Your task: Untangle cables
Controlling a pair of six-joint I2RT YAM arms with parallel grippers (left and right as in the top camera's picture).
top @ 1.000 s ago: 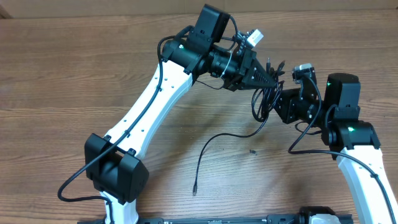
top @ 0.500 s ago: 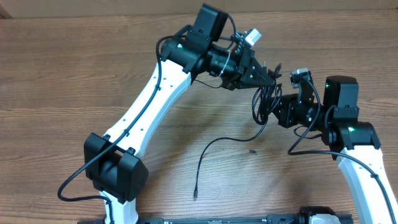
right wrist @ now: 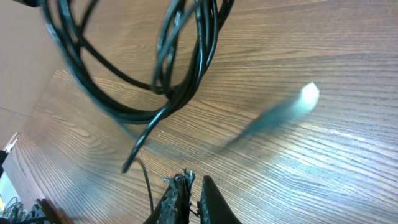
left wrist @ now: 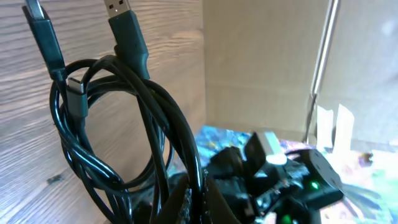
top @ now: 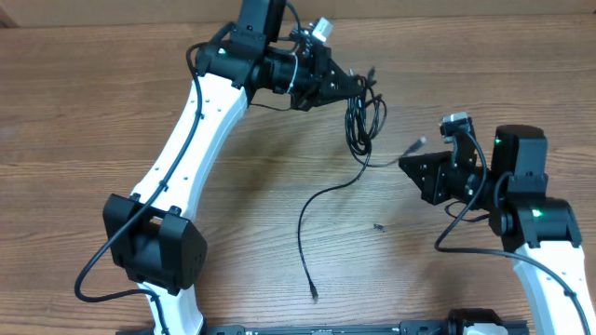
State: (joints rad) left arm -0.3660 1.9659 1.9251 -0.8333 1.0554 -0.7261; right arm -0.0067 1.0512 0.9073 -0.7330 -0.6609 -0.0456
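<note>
Nearest the base, 1 cable (top: 300,233) trails across the wooden table (top: 93,121), its end plug (top: 317,296) lying flat. Farther on, the right gripper (top: 402,163) has its fingers (right wrist: 211,199) pressed close together, with a blurred silver plug (right wrist: 308,94) just ahead of them. Farthest, the left gripper (top: 358,86) pinches the looped bundle of cables (top: 363,123), which hangs from it with 2 plugs poking out.
</note>
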